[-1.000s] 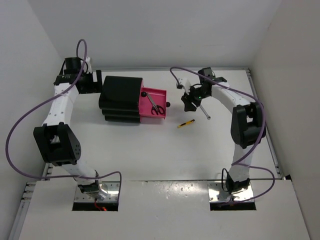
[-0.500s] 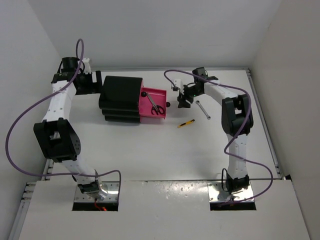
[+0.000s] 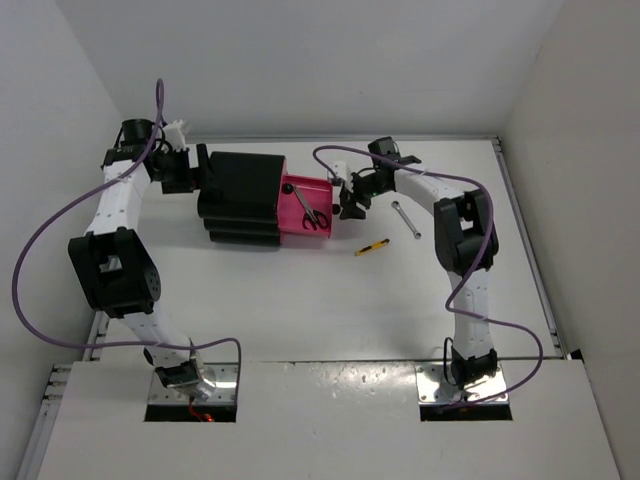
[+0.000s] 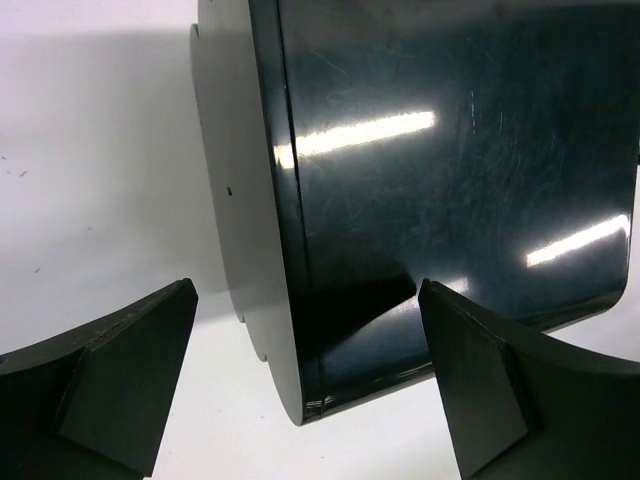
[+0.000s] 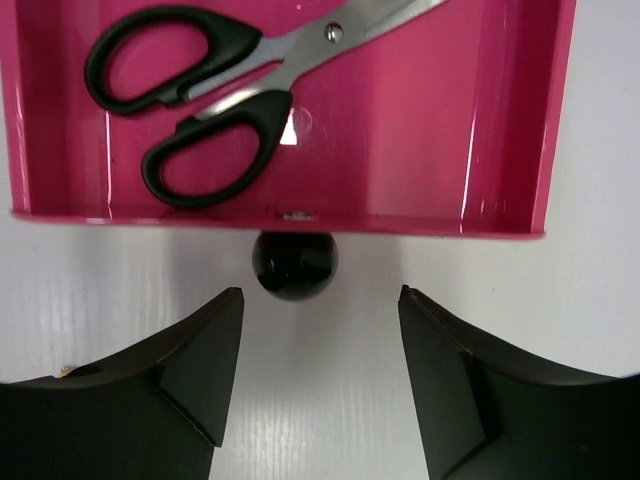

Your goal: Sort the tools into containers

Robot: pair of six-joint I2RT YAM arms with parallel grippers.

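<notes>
Slim yellow-and-black tool [image 3: 372,246]: lies unsorted on the desk [image 3: 330,310], near the drawer front.
Thin silver rod [image 3: 405,219]: on the desk just beyond, also waiting.
Right gripper [image 5: 320,305]: released and empty, with a jaw on either side of the knob and neither touching it.
Round black knob [image 5: 294,265]: we centre on it before closing or pushing.
Magenta drawer [image 5: 500,120]: pulled out, with the black-handled scissors [image 5: 300,48] inside. We judge shutting it comes next, so we push straight.
Black cabinet [image 4: 450,180]: must not slide.
Left gripper [image 4: 307,300]: released, straddling the cabinet's rear edge, placed to brace it.

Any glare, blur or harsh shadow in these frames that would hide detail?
Left wrist: bright glare streaks across the glossy black cabinet. Right wrist: sharp on the scissors, knob and pink drawer, with thin highlights on the drawer walls. Top external: even light, only soft shadows.
</notes>
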